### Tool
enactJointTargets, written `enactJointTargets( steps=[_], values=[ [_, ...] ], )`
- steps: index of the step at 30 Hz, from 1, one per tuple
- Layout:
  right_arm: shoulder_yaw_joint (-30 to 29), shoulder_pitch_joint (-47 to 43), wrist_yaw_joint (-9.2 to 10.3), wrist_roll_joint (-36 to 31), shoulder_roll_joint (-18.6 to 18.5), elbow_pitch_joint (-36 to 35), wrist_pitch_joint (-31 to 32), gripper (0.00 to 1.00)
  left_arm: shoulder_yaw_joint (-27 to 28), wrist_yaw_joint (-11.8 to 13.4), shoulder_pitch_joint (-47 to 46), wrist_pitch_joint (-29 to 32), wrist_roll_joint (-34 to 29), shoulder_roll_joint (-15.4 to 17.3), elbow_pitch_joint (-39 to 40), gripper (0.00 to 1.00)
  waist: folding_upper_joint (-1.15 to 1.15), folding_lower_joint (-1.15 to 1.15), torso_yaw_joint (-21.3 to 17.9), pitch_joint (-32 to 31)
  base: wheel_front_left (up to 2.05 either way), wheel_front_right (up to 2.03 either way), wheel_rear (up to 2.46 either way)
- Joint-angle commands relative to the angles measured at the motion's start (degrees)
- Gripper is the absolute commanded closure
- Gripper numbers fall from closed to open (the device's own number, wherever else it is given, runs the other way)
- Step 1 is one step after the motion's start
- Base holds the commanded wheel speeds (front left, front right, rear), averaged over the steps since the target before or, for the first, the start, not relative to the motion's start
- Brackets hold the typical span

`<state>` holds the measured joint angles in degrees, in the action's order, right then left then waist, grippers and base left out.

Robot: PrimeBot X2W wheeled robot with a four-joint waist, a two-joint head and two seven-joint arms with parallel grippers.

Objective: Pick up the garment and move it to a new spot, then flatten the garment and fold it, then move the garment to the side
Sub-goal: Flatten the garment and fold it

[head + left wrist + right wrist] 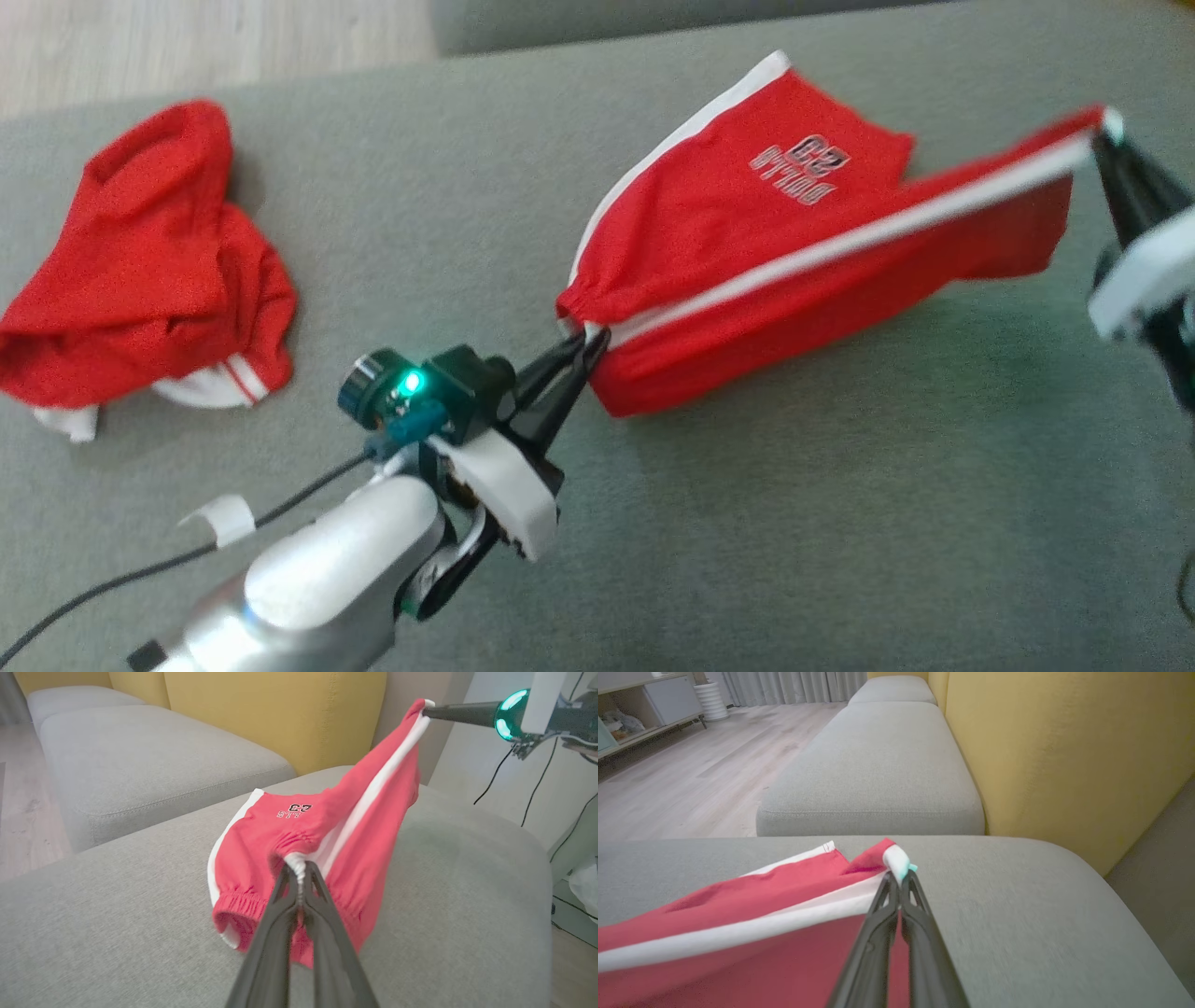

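Hard to make out:
- Printed lettering (pixel 798 163) on red shorts (pixel 747 233) upside down and blurred in head view. "23" readable in left wrist view, word beside it not legible.
- Right claw (pixel 1106 140) at upper right of head view. Arm behind it blurred and cut off by right frame edge.
- Tips of both claws partly buried in cloth.
- Lower part of shorts cut off at bottom left of right wrist view.
- Second red garment (pixel 140 261) crumpled at left of head view. Kind not identifiable, white trim at its lower edge.

Count: 2 red garments, 2 claws, 1 grey cushion (pixel 840 523) under both garments.

Claws:
- Left claw (pixel 590 347), centre of head view: clamped on gathered waistband corner of shorts.
- Right claw: clamped on opposite end of white side stripe (pixel 840 247), at the hem corner.

Shorts stretched between the two claws, from centre to upper right of head view. Striped edge lifted and taut, far panel appears to rest on cushion. Well apart from second garment.
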<state>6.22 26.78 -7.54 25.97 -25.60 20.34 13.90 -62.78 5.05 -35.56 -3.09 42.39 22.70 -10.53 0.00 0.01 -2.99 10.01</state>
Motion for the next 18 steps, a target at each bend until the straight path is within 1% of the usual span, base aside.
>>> enactJointTargets(
  steps=[1,2,5,15,18],
  values=[
    [0.3,3.3,0.05,-1.1,-0.3,-0.9,0.1,1.00,2.8,0.2,-3.1,-0.1,0.1,0.6,0.7,1.00,0.00,-0.01,2.7,3.0,0.00,0.00,0.00],
    [1.0,6.5,0.05,-2.3,0.5,1.1,0.2,1.00,3.2,0.0,-4.4,0.0,0.1,0.0,-0.2,1.00,0.00,-0.01,3.8,4.5,0.00,0.00,0.00],
    [2.5,11.6,0.05,-4.0,1.4,5.1,-0.1,1.00,3.4,-0.5,-6.6,0.2,-0.1,-1.1,-1.8,1.00,0.00,-0.01,5.3,6.7,0.00,0.00,0.00],
    [8.4,25.6,0.05,-8.5,2.2,20.0,-4.4,1.00,3.1,-2.6,-13.5,0.5,-1.1,-5.8,-7.6,1.00,0.00,-0.01,9.9,12.8,0.00,0.00,0.00],
    [10.2,29.8,0.05,-9.3,2.3,25.3,-6.7,1.00,3.0,-3.8,-15.2,0.1,-1.1,-7.3,-9.0,1.00,0.00,-0.01,11.3,14.8,0.00,0.00,0.00]
  ],
)
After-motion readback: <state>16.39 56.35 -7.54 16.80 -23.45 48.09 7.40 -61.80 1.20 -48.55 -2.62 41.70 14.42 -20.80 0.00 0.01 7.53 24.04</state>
